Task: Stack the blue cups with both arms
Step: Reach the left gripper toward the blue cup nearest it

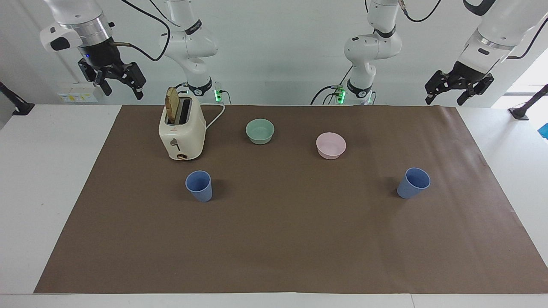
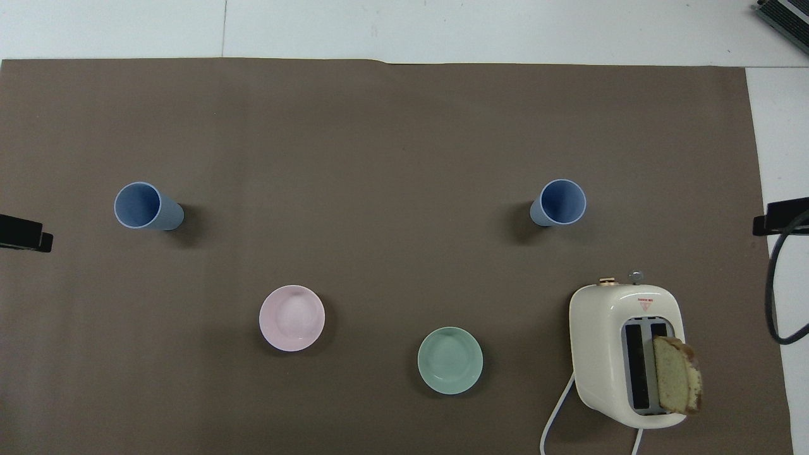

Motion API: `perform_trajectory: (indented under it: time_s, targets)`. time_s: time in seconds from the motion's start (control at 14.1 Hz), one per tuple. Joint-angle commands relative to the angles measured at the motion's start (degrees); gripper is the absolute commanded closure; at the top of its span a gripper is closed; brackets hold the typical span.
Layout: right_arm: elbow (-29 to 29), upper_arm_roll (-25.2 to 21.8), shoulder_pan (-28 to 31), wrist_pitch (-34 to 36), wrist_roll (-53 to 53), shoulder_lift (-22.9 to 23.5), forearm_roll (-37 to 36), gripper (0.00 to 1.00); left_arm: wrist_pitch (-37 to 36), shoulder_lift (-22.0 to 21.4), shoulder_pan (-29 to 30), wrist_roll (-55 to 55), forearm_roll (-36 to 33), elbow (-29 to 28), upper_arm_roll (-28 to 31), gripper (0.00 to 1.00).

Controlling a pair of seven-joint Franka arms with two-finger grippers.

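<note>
Brown mat (image 1: 282, 239) covers most of the table, everything sits on it. Toaster (image 1: 182, 130) with a bread slice (image 1: 171, 110) sticking out of one slot stands at the right arm's end, close to the robots. Green bowl (image 1: 260, 131) and pink bowl (image 1: 331, 145) sit mid-table, about level with the toaster.

Two blue cups, both upright, mouths up, well apart. One cup (image 1: 199, 185) is just out from the toaster, farther from the robots than it. The other cup (image 1: 413, 182) is toward the left arm's end, farther out than the pink bowl. Nothing stacked yet.

Handling guess: thin matte plastic, light, fairly stiff but the wall will flex if squeezed hard. Taper means a side pinch low on the body can slip upward; best hold is across the upper wall just under the rim, or one finger inside and one outside the rim. Empty and light, so they tip easily on a sideways knock; come straight down.

Right gripper (image 1: 122, 85) hangs raised off the mat's edge beside the toaster, jaws spread, holding nothing. Left gripper (image 1: 445, 93) hangs raised at the mat's corner at its own end, jaws spread, empty. Both arms wait.
</note>
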State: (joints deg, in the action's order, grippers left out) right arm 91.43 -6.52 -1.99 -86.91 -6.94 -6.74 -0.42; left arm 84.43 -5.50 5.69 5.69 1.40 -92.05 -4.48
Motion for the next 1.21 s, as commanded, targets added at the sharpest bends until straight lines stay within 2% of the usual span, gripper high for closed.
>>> perform_trajectory:
  time_s: [0.0, 0.85, 0.99, 1.13]
  targets:
    - [1.03, 0.11, 0.5, -0.72, 1.67, -0.65, -0.1, 0.0, -0.31, -0.83, -0.06, -0.59, -0.78, -0.5, 0.0, 0.0]
    - [1.73, 0.28, 0.06, -0.72, 1.32, -1.0, -0.1, 0.0, -0.32, -1.7, 0.02, -0.33, -0.96, -1.37, 0.09, 0.0]
    - [1.73, 0.28, 0.06, -1.07, 1.41, -0.91, -0.1, 0.0, 1.87, -1.36, 0.2, -0.15, -0.96, -3.65, 0.35, 0.0]
    - [1.73, 0.28, 0.06, -0.9, 1.41, -1.0, -0.1, 0.0, 7.74, -0.83, 0.29, -0.59, -0.96, -7.68, 0.35, 0.0]
